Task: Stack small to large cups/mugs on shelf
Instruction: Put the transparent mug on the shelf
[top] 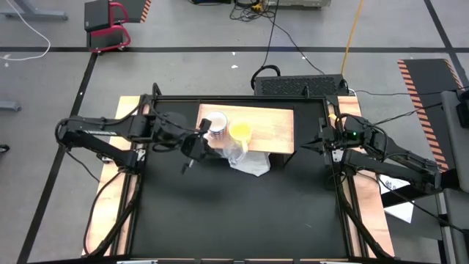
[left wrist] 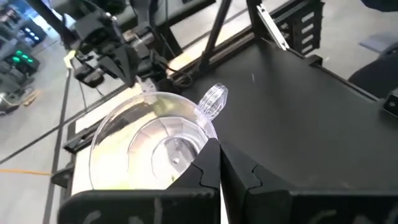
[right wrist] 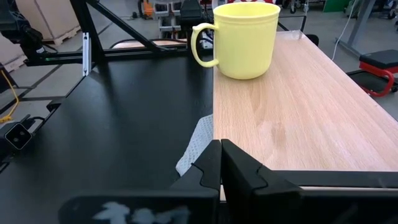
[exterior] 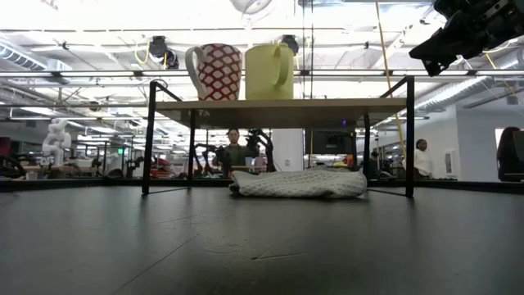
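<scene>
While left gripper (top: 203, 132) pinches clear glass cup (left wrist: 152, 143) by rim over shelf's front edge, yellow mug (top: 240, 132) stands beside white mug on shelf (top: 278, 125). White cloth (exterior: 299, 183) under shelf. Right gripper (top: 326, 141) closed, empty, at shelf's right end.

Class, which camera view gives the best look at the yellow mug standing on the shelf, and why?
The right wrist view: the yellow mug is at the top of the frame, handle and rim clear, standing on the shelf. The low view shows its side; the high view only its opening; the left wrist view does not show it.
</scene>
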`<state>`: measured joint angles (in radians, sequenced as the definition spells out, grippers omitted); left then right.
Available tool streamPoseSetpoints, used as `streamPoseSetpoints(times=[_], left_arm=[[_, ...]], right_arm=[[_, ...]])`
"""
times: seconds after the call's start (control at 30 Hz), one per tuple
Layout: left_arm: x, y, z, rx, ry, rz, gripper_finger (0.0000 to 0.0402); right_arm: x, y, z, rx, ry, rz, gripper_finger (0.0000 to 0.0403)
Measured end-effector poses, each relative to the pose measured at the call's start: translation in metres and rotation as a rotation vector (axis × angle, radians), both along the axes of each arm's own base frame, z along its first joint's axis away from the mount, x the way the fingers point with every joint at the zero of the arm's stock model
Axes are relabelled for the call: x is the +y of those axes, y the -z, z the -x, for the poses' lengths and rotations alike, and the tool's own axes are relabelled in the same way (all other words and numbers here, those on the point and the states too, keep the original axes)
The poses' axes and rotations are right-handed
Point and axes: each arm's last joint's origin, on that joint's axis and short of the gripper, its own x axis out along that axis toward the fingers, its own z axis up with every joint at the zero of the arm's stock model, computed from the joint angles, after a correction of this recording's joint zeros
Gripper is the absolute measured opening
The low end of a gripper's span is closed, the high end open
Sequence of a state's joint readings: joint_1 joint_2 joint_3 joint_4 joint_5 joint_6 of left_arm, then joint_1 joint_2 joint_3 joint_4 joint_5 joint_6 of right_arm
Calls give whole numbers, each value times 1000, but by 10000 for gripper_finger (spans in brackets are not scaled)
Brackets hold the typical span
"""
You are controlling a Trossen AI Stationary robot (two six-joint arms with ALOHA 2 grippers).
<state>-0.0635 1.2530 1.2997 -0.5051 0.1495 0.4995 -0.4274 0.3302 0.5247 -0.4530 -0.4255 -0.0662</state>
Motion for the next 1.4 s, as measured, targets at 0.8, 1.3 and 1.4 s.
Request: streamPoseSetpoints(times=[0.8, 1.3, 1.4], left_arm=[[11, -17, -2, -81, 51, 26, 0], [26, -10, -68, -55, 60, 14, 0], [32, -20, -80, -67, 73, 14, 0]], right_arm=[[0, 0, 0, 0, 0, 0, 0], [0, 0, 0, -1, -1, 1, 0], [0, 0, 0, -1, 0, 0, 0]])
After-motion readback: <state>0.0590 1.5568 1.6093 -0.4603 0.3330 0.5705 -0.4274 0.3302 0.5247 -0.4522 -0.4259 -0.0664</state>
